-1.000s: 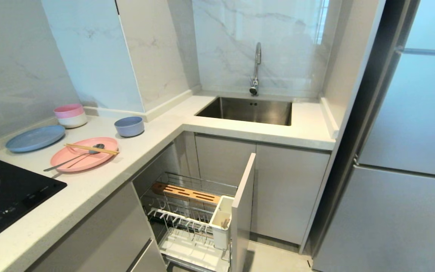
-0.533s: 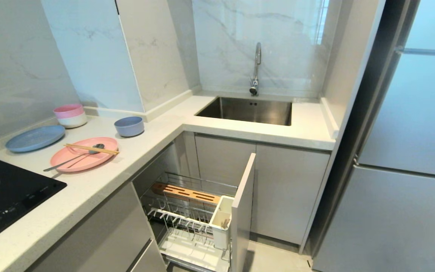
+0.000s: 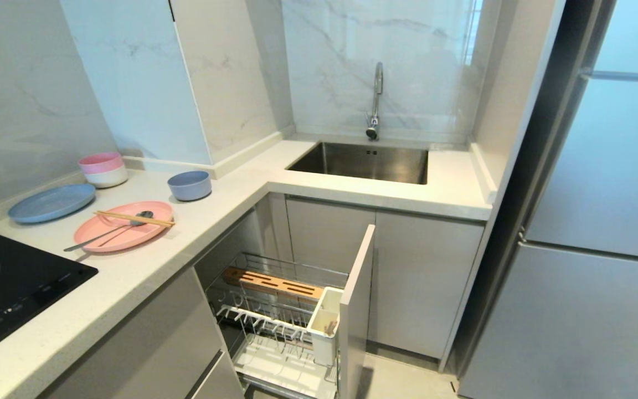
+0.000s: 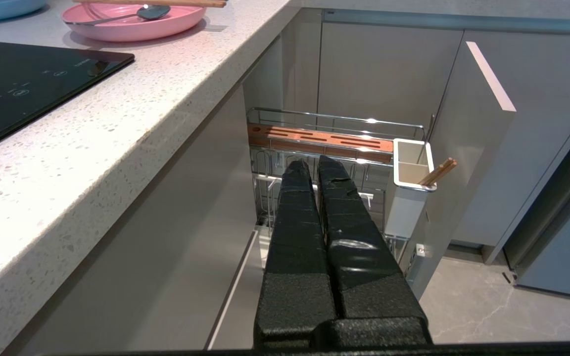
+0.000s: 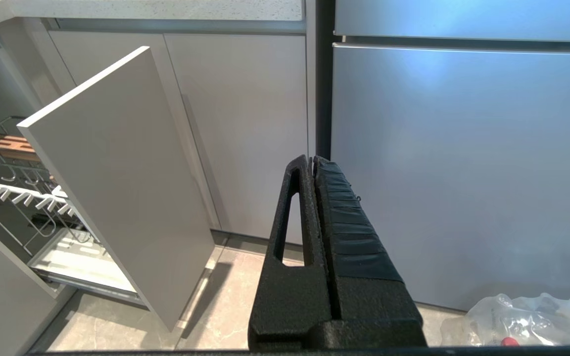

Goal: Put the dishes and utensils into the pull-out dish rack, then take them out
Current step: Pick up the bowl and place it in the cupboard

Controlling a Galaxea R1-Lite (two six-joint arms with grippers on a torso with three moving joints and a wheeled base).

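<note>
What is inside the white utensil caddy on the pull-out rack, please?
The white utensil caddy holds the tips of wooden chopsticks, leaning out over its rim. Its walls hide their lower ends and anything at the bottom; a thin metal utensil handle stands up out of the other compartment.

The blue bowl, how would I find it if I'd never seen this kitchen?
Start at the steel sink in the corner and follow the white counter toward the black cooktop. The blue bowl stands alone beside the pink plate that carries the chopsticks and spoon. It is deep and single, unlike the flat blue plate and the stacked pink-and-white bowls.
</note>
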